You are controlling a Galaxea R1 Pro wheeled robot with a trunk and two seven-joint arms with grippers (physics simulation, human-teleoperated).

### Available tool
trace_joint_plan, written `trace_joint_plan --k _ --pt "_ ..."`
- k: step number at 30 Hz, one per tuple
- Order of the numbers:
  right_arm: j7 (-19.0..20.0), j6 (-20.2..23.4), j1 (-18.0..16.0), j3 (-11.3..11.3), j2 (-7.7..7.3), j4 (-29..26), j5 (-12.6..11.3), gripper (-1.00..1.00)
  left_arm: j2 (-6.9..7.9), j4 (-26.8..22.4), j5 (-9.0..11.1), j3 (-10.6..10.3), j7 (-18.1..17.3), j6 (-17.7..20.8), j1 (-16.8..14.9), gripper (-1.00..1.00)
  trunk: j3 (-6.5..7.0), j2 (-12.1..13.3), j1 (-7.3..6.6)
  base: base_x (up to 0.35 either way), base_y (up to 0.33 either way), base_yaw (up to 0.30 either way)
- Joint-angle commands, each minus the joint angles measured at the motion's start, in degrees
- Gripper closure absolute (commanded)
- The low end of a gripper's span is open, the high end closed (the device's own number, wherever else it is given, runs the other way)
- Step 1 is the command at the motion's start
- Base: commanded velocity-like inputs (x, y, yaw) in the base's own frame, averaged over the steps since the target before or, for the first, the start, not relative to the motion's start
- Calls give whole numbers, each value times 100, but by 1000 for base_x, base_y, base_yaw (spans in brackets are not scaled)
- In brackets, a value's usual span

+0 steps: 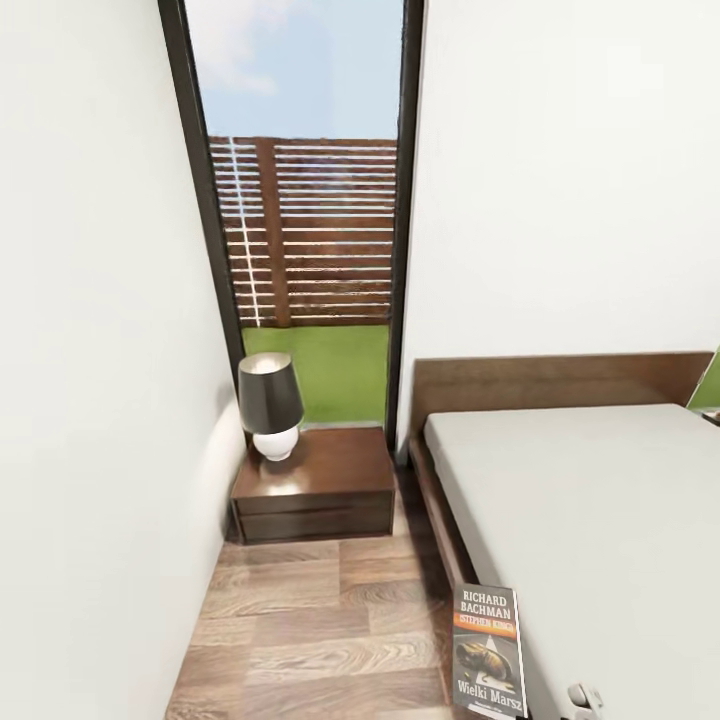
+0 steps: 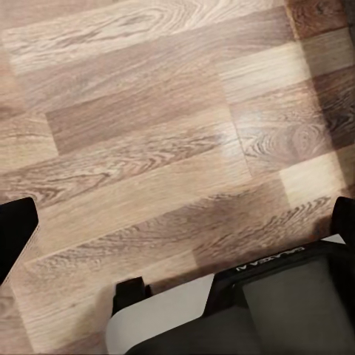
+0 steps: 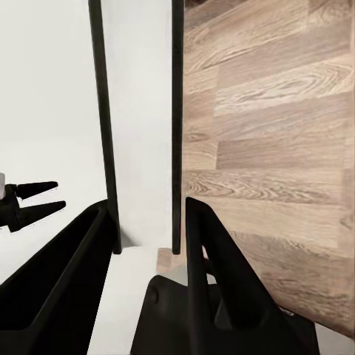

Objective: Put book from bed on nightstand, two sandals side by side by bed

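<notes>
1. The book (image 1: 488, 652) stands upright at the bed's (image 1: 590, 520) near edge — right jaws grip it edge-on (image 3: 144, 148).
2. The nightstand (image 1: 318, 485) carries a lamp (image 1: 270, 404).
3. Left jaws' state — cannot tell.

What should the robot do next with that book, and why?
Probably carry the book forward to the nightstand. The right claw seems to grip it edge-on, upright beside the bed, and the nightstand's top has bare room next to the lamp.
</notes>
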Motion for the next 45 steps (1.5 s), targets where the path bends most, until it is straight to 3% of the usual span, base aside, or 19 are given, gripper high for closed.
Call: trace_joint_plan --k 1,45 --pt "10 61 -5 23 -4 -6 -72 100 1 3 -51 49 -16 -17 -4 -100 -8 -6 4 324 0 0" --pt "10 61 -5 23 -5 -7 -73 100 1 3 -49 49 -16 -19 -4 -100 -8 -6 4 324 0 0"
